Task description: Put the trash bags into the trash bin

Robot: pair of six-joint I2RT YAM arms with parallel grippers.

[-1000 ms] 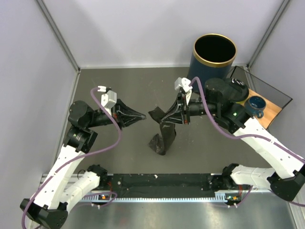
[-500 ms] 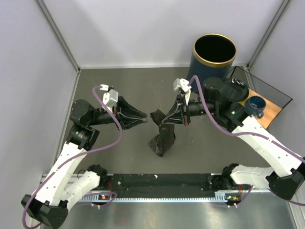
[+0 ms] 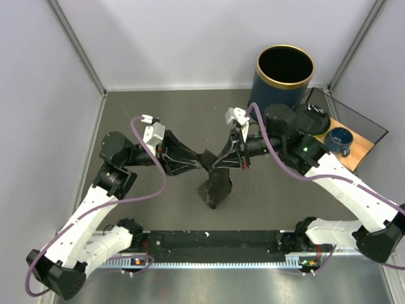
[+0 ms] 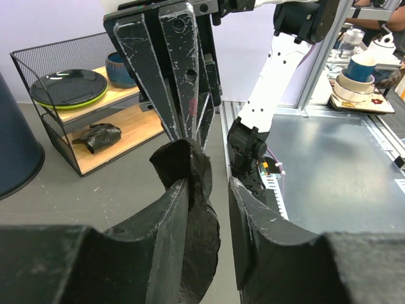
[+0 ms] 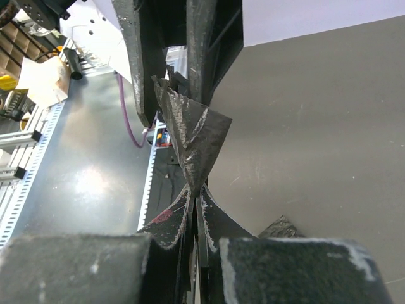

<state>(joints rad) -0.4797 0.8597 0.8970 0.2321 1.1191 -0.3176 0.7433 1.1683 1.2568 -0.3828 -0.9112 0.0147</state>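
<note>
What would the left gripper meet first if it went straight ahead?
The trash bag, pinched in the shut right gripper; a fold looks to lie between the left gripper's open fingers. Depth unclear.

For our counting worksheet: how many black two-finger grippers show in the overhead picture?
2. The left gripper reaches in from the left, jaws open around the crinkly black plastic trash bag; the right gripper extends from the right, shut on the bag's top. None appears hidden.

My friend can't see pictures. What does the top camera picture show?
The right gripper pinches a black trash bag over the middle of the grey table, and the left gripper is at the bag's top with open jaws. The navy trash bin with a gold rim stands back right.
</note>
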